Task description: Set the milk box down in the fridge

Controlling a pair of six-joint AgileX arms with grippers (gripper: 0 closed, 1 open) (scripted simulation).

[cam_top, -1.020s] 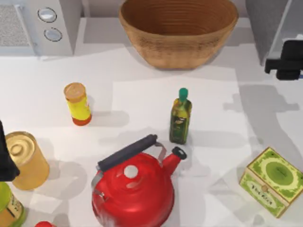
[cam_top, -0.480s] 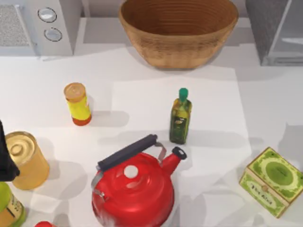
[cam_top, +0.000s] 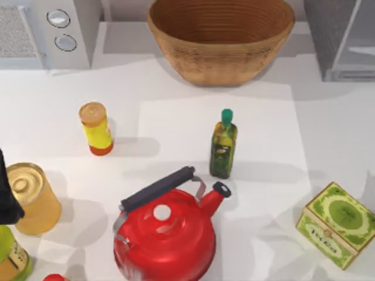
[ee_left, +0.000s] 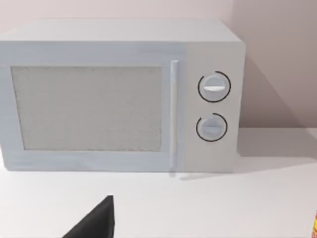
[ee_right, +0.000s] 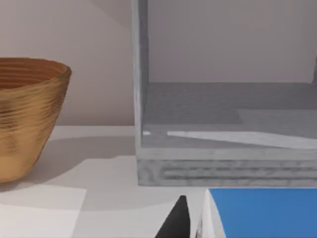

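Right wrist view: the milk box (ee_right: 257,210), a small white carton with a blue top, sits close under the camera, facing the fridge (ee_right: 143,99), a large grey box-shaped cabinet with flat metallic walls, an open front and a pale interior. One dark fingertip of the right gripper (ee_right: 174,220) shows just beside the carton's white edge; whether the fingers are clamped on the carton cannot be told, though its place under the wrist suggests it is being carried. The carton's top lies below the fridge's thick grey front sill. The woven wicker bowl-shaped basket (ee_right: 25,114) stands beside the fridge wall.

Top view: the fridge (cam_top: 328,41) stands at 1 o'clock on the white table (cam_top: 176,88) and the basket (cam_top: 220,35) at 12 o'clock.

Left wrist view: the left gripper (ee_left: 94,223) shows as one dark fingertip, parked at the table's 8 o'clock edge and facing the pale grey box-shaped microwave with two round knobs (ee_left: 119,94); its opening cannot be told.

Risks, as judged. (1) A straight advance at this height would likely drive the carton into the sill and knock it askew in the grip. (2) A sideways drift toward the near fridge wall could clip the carton's edge. (3) Release before the base rests on the cabinet floor could topple the carton. (4) A loose hold could let it slip on lifting.
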